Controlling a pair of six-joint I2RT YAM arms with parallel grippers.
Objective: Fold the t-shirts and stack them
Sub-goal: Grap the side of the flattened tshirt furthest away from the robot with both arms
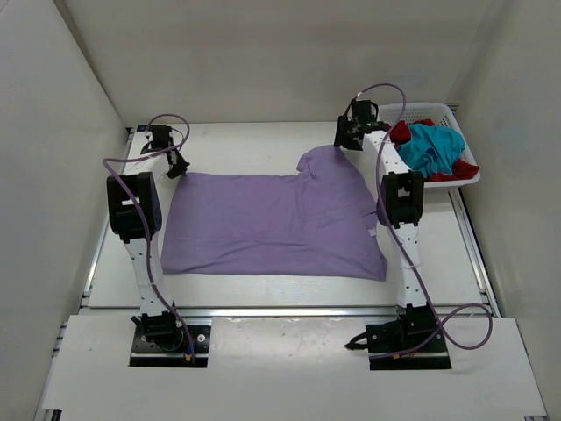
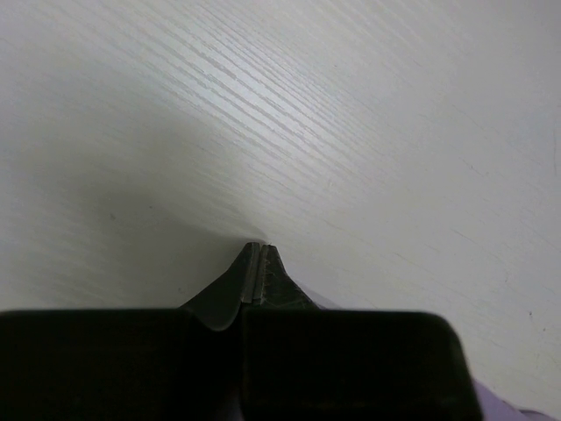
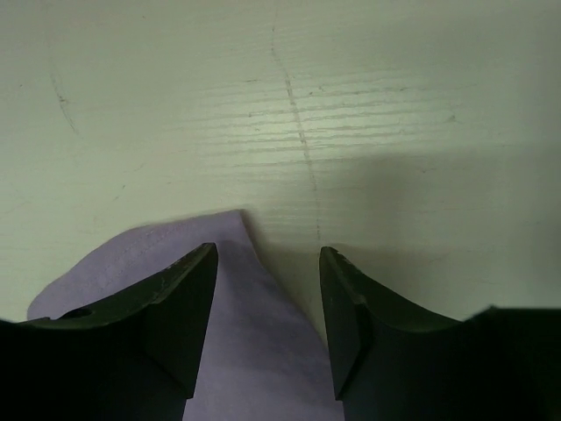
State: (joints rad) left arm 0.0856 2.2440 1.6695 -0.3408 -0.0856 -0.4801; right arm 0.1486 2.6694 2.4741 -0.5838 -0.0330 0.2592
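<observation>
A lavender t-shirt (image 1: 272,224) lies spread flat on the white table, one sleeve (image 1: 323,167) pointing to the far right. My left gripper (image 1: 178,167) is at the shirt's far left corner. In the left wrist view that gripper (image 2: 257,250) is shut with its tips down on the table; no cloth shows between them, only a lavender scrap (image 2: 504,408) at the lower right. My right gripper (image 1: 347,139) hovers over the sleeve's far end. In the right wrist view it (image 3: 267,253) stands open over the sleeve edge (image 3: 254,333). A teal t-shirt (image 1: 434,147) and a red t-shirt (image 1: 401,132) are bunched in the basket.
The white lattice basket (image 1: 467,174) stands at the far right corner, beside the right arm. Walls close in on the left, back and right of the table (image 1: 254,132). Bare table surface lies behind the lavender shirt and along its near edge.
</observation>
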